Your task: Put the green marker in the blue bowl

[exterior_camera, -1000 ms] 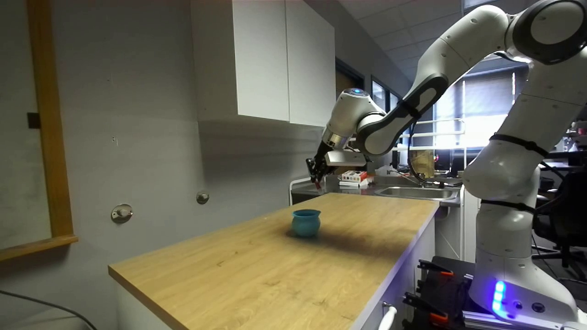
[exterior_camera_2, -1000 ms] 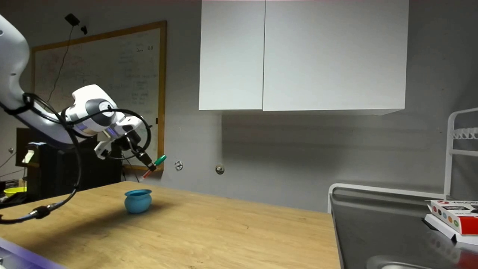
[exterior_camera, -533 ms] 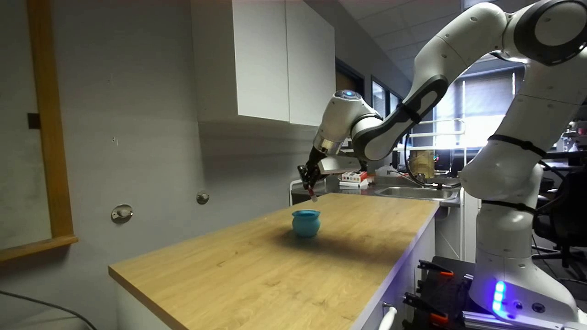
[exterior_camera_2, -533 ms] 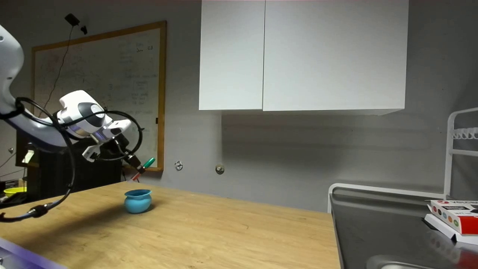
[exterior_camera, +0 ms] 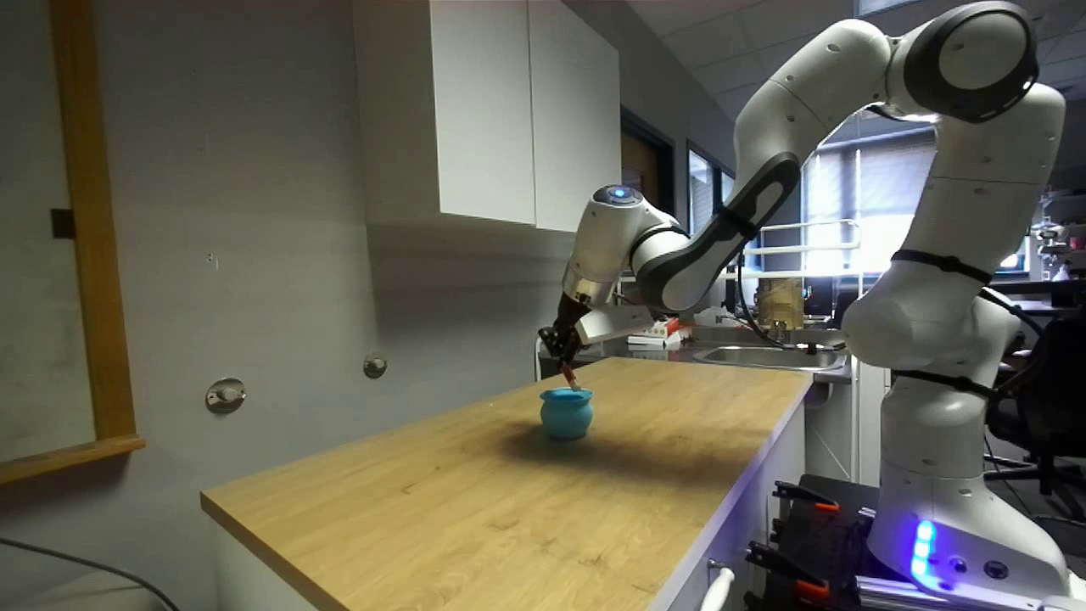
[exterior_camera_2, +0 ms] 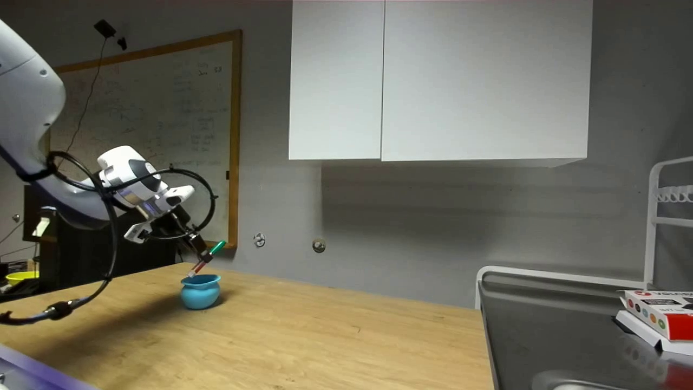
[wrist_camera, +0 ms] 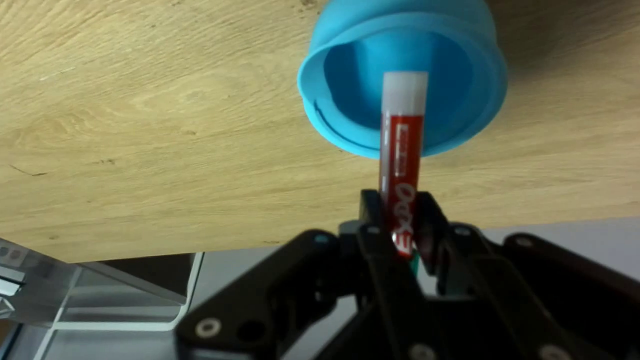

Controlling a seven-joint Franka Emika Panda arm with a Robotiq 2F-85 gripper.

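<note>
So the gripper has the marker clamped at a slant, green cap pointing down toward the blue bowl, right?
Not quite: in an exterior view the green cap points up, and it is the white end that points down toward the blue bowl. The rest holds: the gripper has the marker clamped at a slant.

In an exterior view, the arm (exterior_camera: 785, 106) extends from right to left. Gripper (wrist_camera: 399, 205) slants downward, 2 fingers (wrist_camera: 433, 215) clamped.
</note>
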